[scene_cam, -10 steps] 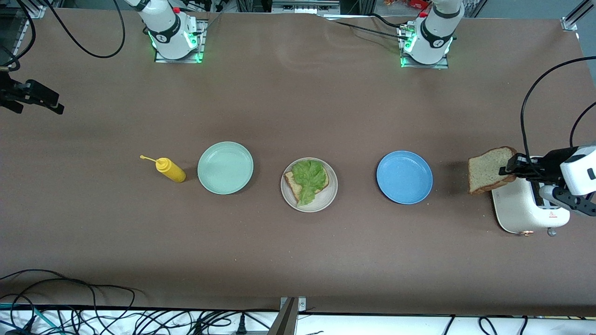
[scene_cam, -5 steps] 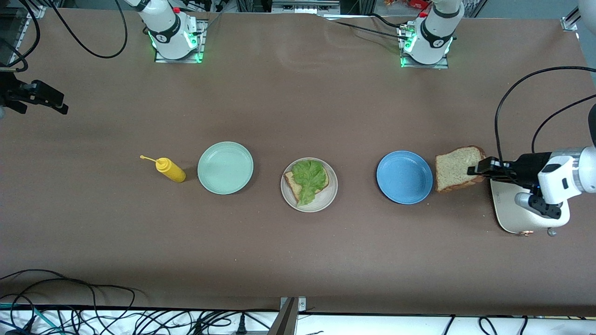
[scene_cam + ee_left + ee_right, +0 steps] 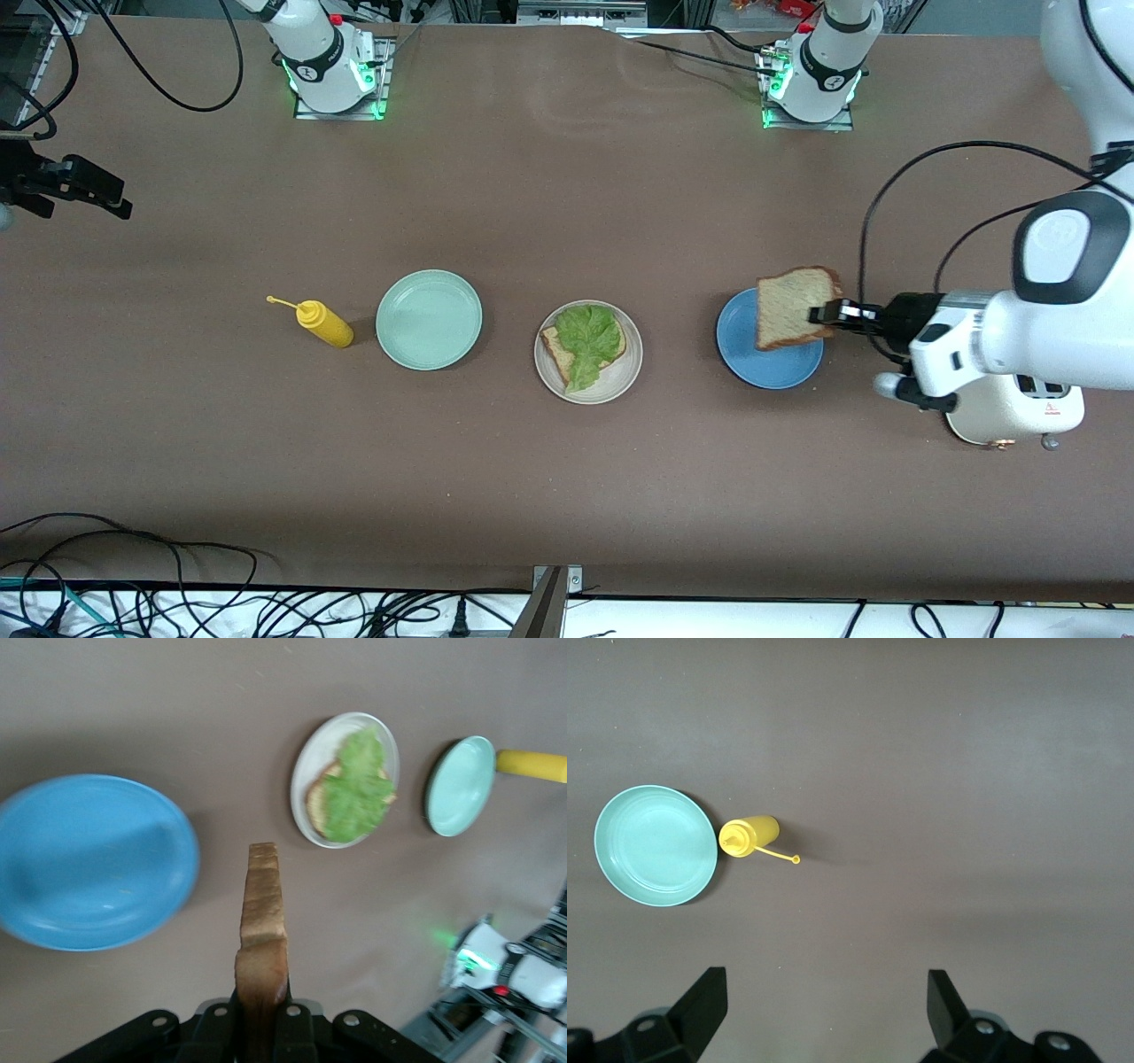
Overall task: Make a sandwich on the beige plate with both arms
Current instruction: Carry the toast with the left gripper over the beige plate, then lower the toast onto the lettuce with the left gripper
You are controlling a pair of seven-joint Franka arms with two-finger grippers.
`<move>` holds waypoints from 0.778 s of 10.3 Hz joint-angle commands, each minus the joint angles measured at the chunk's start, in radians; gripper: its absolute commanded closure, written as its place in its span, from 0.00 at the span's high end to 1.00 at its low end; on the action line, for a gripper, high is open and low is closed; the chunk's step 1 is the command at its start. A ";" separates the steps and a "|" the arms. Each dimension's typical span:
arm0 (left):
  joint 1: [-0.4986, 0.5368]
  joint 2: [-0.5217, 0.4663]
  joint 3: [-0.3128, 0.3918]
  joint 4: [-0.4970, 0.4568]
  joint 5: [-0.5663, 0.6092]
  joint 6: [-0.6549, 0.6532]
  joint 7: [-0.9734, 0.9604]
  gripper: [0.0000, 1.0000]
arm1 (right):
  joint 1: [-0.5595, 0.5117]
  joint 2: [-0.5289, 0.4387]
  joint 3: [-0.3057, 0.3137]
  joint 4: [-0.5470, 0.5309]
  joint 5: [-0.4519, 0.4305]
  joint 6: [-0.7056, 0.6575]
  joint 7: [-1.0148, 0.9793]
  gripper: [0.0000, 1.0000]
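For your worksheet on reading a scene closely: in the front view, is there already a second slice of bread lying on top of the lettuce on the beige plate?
No: the lettuce on the beige plate lies uncovered.

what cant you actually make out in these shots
- Lower brown bread slice on the round beige plate: mostly covered by the ruffled green lettuce leaf, front view.
- White toaster: slots largely hidden by the left arm, front view.
- Left gripper: cut off by the frame edge in the left wrist view, shut on the held bread slice.
- Right gripper: open, only its fingertips show, right wrist view.
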 commanded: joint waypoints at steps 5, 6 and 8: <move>-0.213 0.115 0.006 0.012 -0.102 0.219 -0.245 0.00 | 0.004 -0.002 -0.004 0.004 -0.006 -0.012 0.009 1.00; -0.250 0.132 0.006 0.012 -0.102 0.279 -0.288 0.00 | 0.004 -0.002 -0.004 0.004 -0.006 -0.012 0.009 1.00; -0.316 0.164 0.007 0.012 -0.102 0.389 -0.380 0.00 | 0.005 -0.002 -0.003 0.003 -0.006 -0.012 0.009 1.00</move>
